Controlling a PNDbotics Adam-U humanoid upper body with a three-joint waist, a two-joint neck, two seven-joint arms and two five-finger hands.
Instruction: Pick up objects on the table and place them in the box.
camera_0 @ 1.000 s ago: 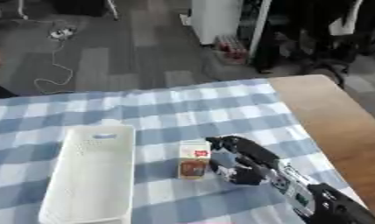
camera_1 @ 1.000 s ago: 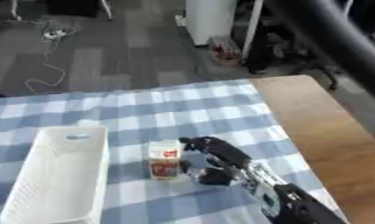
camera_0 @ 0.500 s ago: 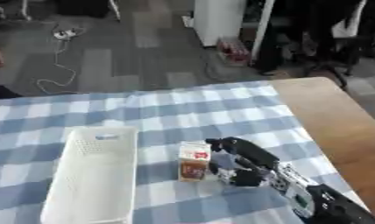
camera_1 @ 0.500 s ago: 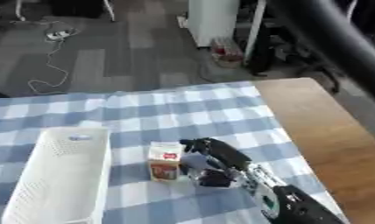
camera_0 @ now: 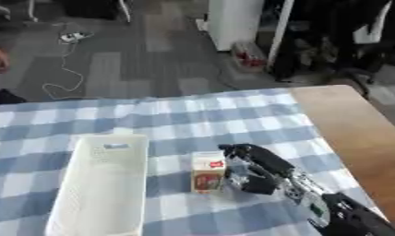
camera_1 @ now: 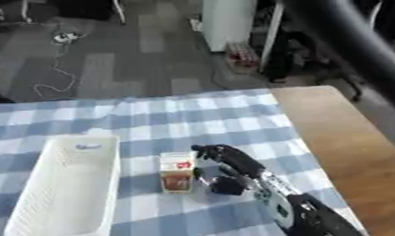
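Where left eye hides it, right eye shows gap, right hand (camera_1: 226, 169) open (seemingly) beside carton (camera_1: 176, 172), box (camera_0: 104, 184) apart.

White box (camera_0: 104, 184), blue-and-white checked cloth (camera_0: 193, 115), black hand (camera_0: 248, 168)

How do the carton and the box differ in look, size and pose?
The carton is small, white on top with a red-brown front; the box is plain white and much larger. The carton stands upright; the box lies long and low, open at the top. The right hand is beside the carton, nothing by the box. Both sit on the checked cloth.
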